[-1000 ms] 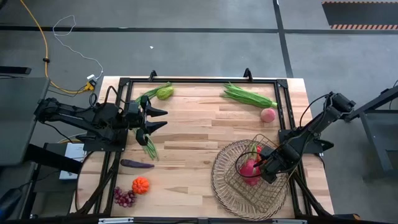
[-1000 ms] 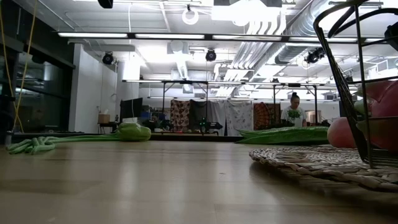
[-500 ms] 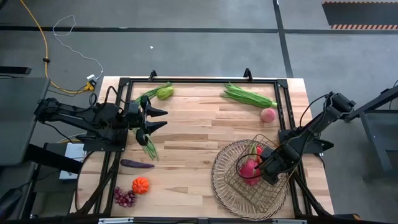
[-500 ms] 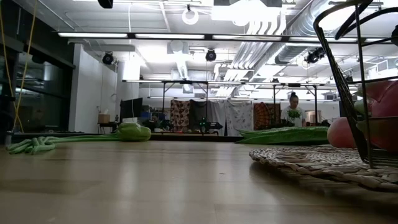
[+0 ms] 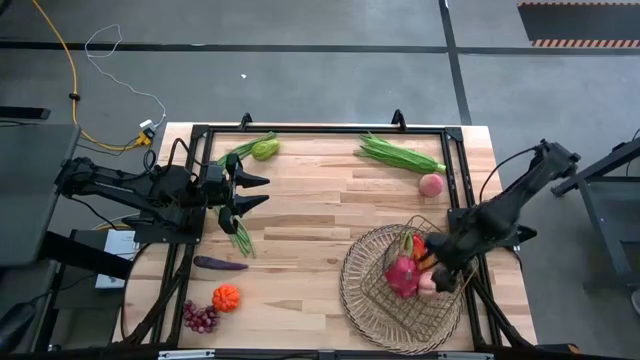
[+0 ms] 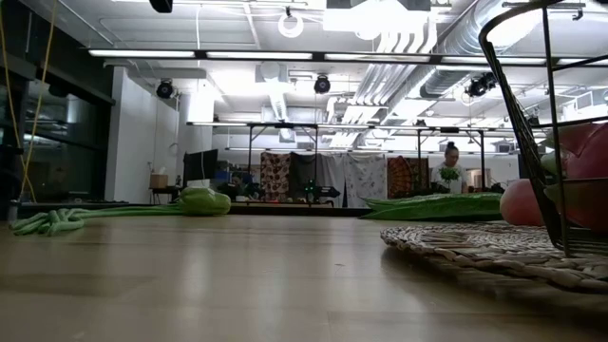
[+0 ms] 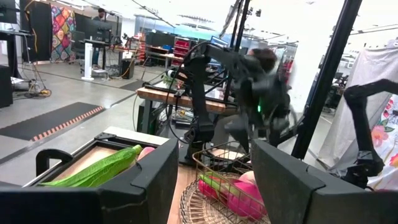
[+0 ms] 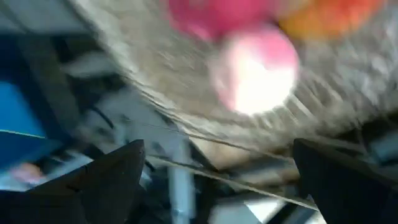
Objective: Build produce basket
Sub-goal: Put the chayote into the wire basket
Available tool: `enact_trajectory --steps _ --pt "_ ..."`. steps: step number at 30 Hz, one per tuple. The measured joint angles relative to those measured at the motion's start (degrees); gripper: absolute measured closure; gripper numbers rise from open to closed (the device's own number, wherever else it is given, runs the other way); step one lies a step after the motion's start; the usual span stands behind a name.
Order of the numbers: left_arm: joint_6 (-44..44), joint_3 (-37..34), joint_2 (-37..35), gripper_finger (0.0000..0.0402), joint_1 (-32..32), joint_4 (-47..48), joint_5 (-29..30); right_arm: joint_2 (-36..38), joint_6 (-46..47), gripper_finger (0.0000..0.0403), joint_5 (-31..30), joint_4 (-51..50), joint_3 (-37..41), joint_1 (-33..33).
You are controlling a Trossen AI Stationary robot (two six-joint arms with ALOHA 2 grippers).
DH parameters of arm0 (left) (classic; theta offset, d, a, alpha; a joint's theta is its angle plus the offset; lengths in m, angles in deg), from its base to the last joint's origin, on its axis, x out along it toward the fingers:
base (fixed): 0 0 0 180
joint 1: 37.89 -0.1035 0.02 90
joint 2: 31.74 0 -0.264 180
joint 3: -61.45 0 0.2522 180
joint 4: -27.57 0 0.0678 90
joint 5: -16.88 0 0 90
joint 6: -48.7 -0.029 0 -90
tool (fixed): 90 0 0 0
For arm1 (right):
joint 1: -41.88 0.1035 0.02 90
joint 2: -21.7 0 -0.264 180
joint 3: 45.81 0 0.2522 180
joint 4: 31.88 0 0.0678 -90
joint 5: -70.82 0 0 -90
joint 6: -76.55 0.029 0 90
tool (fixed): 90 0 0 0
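At lower right of the high view, the right hand (image 5: 450, 277) stood wide open and empty over the basket (image 5: 362, 300), beside the dragon fruit (image 5: 403, 275). Nearest loose produce was the peach (image 5: 430, 185), straight up-frame on the worktop (image 5: 310, 230); farther left, the left hand (image 5: 250, 192) hung half-open, holding nothing.

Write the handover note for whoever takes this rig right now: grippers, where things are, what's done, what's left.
Right gripper: open, empty, above the basket at its right rim.
Left gripper: open, empty, waiting at the table's left side.
Done: dragon fruit in the basket, with a pale peach-like fruit and red and orange pieces beside it.
Left on the table: peach, bean bunch, green pepper, second bean bunch by the left gripper, eggplant, pumpkin, grapes.
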Motion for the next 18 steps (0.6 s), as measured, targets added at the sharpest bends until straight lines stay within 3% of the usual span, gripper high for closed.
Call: enact_trajectory --steps 3,6,9,11,14,18 --pt "0.1 0.0 0.0 0.0211 0.0 0.0 0.0 4.4 0.1 0.0006 -12.6 -0.1 -5.2 -1.5" --pt "0.2 0.0 0.0 0.0211 0.0 0.0 0.0 7.8 -3.1 0.0006 -32.0 1.2 -10.6 -3.1" --pt "1.0 0.0 0.0 0.0211 0.0 0.0 0.0 9.9 -14.8 0.0006 -51.1 6.5 -14.8 -4.5" --pt "2.1 0.0 0.0 0.0211 0.0 0.0 0.0 10.4 -27.2 0.0006 -59.2 11.8 -16.7 -5.9" --pt "3.7 0.0 0.0 0.0211 0.0 0.0 0.0 10.6 -41.5 0.0006 -62.0 18.9 -18.1 -9.3" --pt "4.5 0.0 0.0 0.0211 0.0 0.0 0.0 9.7 -52.6 0.0006 -56.7 24.5 -18.2 -14.8"
